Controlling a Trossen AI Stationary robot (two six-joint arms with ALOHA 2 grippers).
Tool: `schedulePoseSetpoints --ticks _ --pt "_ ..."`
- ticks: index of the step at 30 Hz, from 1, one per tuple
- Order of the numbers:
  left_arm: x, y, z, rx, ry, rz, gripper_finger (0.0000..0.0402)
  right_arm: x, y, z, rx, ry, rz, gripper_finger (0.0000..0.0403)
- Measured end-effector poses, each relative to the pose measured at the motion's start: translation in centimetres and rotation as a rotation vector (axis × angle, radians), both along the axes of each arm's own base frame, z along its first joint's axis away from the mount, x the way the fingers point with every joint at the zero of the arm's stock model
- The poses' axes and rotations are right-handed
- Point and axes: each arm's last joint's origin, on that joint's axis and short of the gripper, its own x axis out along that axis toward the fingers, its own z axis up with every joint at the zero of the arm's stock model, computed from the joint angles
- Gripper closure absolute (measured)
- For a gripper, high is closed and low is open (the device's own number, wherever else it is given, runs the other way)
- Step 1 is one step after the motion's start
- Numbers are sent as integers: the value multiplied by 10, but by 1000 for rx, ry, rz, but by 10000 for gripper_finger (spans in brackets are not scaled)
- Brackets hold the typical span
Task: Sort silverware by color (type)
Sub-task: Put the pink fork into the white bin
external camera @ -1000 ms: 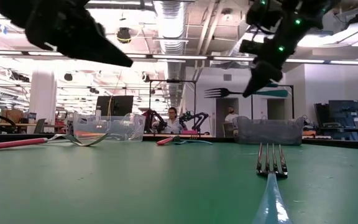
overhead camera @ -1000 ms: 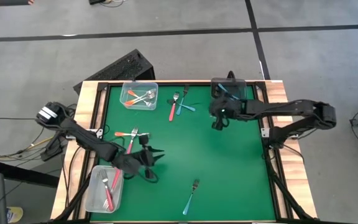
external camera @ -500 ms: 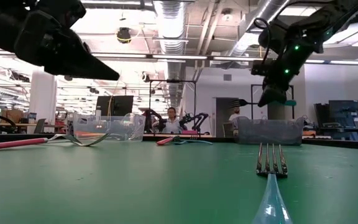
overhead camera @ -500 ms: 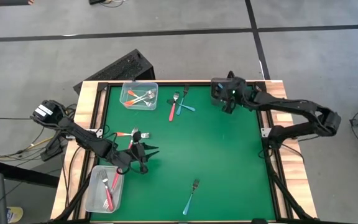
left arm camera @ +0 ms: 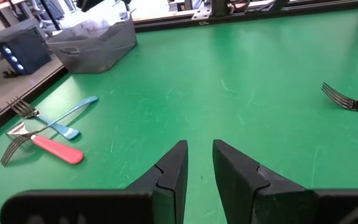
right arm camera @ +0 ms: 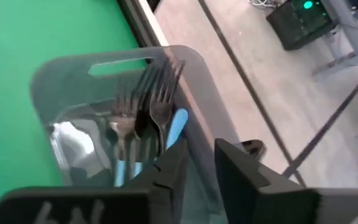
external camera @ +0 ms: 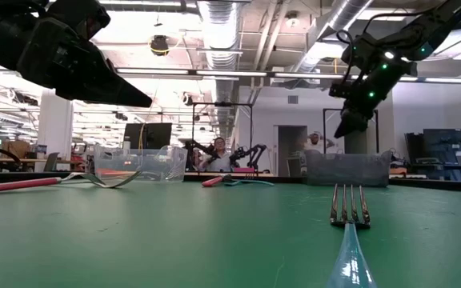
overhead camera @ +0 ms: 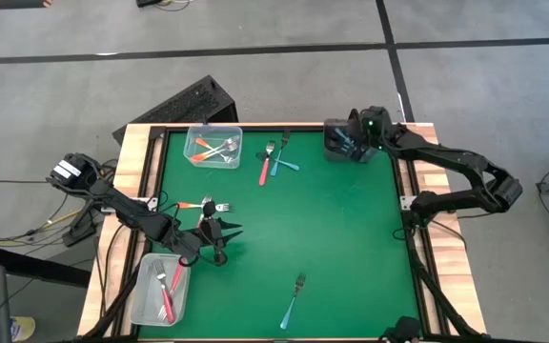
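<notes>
Right gripper [right arm camera: 194, 163] poised directly above the dark bin [right arm camera: 61, 81] at the far right corner of the bench [overhead camera: 341, 238]; its jaws stand slightly spread with nothing between them, and just beyond and below their tips lie several blue-handled forks [right arm camera: 143, 121], tines bunched together inside the bin. Left gripper [left arm camera: 197, 163] hovering low over the green surface on the opposite side; its jaws are narrowly parted and empty, bare bench ahead of the tips. Near these jaws, to one side, lie a red-handled fork and an orange-handled fork [overhead camera: 201, 205]; behind them sits a clear bin [overhead camera: 156, 289] holding red-handled forks. Farther out from the left jaws, a blue-handled fork [overhead camera: 293, 297] lies alone toward the near edge, a crossed group of one red and two blue forks [overhead camera: 274, 161] lies toward the far edge, and a second clear bin [overhead camera: 213, 147] holds orange-handled forks. The forks appear light, stiff and thin, lying flat on the bench, so the smooth metal tines are judged likely to slip; the better hold is across the slim plastic handle near its middle, with jaws brought squarely down on either side.
</notes>
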Motion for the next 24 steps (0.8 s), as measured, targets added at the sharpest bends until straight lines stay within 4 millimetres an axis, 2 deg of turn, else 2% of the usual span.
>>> schedulePoseSetpoints --ticks 7,10,14,17,20,24 --pt "-2 1 -3 -20 21 26 335 10 13 -3 189 -232 -161 256" --pt "-3 4 -7 -8 53 47 335 25 30 -4 286 -286 -81 257" --pt "-7 8 -15 -21 133 60 335 53 65 0 286 -312 99 273" --pt "-8 10 -18 -119 142 102 335 72 94 6 290 -383 210 288" --pt "-9 11 -19 -209 118 155 335 86 125 14 301 -472 296 299" --pt "-9 11 -19 -222 109 163 335 98 170 25 271 -605 353 303"
